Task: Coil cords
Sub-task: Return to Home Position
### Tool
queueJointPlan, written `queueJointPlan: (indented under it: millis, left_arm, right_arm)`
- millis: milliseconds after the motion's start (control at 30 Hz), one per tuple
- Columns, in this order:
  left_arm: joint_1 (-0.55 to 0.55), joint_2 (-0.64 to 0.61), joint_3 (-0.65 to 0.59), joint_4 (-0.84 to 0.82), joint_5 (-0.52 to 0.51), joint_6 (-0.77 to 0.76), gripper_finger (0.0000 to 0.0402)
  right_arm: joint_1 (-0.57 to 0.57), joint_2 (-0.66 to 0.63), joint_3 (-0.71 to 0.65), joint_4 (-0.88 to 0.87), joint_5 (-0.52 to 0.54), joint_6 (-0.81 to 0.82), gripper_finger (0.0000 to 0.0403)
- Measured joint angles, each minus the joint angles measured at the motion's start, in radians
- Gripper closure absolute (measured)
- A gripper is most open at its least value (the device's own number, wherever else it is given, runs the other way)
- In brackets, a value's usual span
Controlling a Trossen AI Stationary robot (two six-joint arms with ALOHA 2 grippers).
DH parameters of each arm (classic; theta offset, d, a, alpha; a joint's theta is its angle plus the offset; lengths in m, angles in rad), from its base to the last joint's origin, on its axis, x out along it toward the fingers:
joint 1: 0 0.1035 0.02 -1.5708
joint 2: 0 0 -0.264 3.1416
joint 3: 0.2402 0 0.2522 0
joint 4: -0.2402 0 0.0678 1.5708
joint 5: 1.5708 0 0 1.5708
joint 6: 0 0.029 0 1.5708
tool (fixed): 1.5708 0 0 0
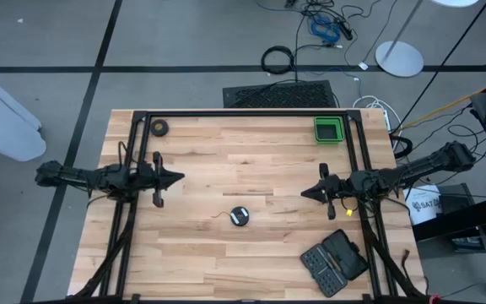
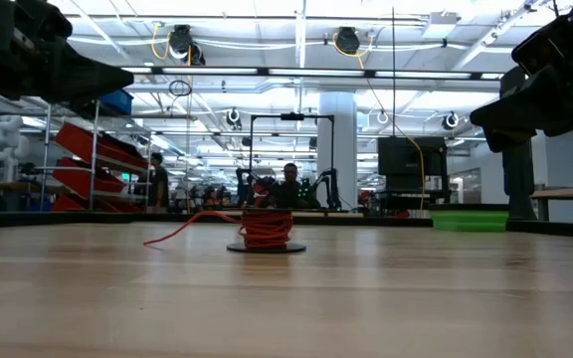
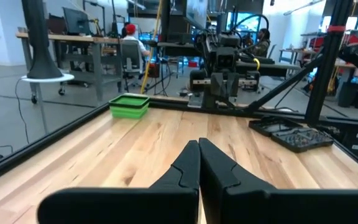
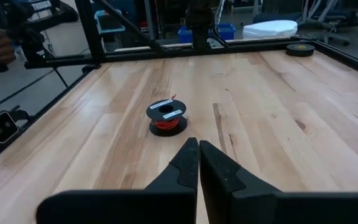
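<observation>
The cords are thin red wire wound on a small dark spool [image 1: 240, 216] with a pale label on top [image 4: 166, 112]. The spool stands on its flat bottom disc on the wooden table, slightly nearer than the middle. A loose red end [image 2: 182, 231] trails off toward the table's left. My left gripper [image 1: 180, 177] hovers shut over the left part of the table, pointing level toward the right. My right gripper [image 1: 304, 192] hovers shut at the right, pointing left and tipped a little down. The spool lies ahead of its fingertips [image 4: 199, 146]. Neither gripper holds anything.
A green tray [image 1: 328, 129] sits at the far right and a small dark tape roll [image 1: 159, 127] at the far left. An open black tool case [image 1: 334, 262] lies near the front right. A black frame [image 1: 243, 113] rims the table.
</observation>
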Motion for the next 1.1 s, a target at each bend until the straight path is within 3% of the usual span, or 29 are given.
queueJointPlan:
  millis: [100,300,667,867,1100]
  left_arm:
    - [0.0,-0.084,0.0,-0.065,-0.011,0.0,0.0401]
    - [-0.001,-0.091,0.014,-0.107,-0.015,0.006,0.0401]
    - [-0.001,-0.09,0.015,-0.114,-0.001,-0.001,0.0401]
    - [-0.001,-0.09,0.015,-0.116,0.002,-0.002,0.0401]
    - [-0.001,-0.087,0.015,-0.117,0.003,-0.002,0.0401]
  right_arm:
    - [0.0,-0.013,0.0,-0.003,-0.001,-0.012,0.0403]
    - [0.0,-0.086,0.0,-0.057,-0.004,-0.027,0.0403]
    - [0.0,-0.36,0.0,-0.265,-0.021,-0.021,0.0403]
    - [0.001,-0.488,0.001,-0.276,-0.034,-0.067,0.0403]
    - [-0.002,-0.5,0.001,-0.267,-0.058,-0.121,0.0403]
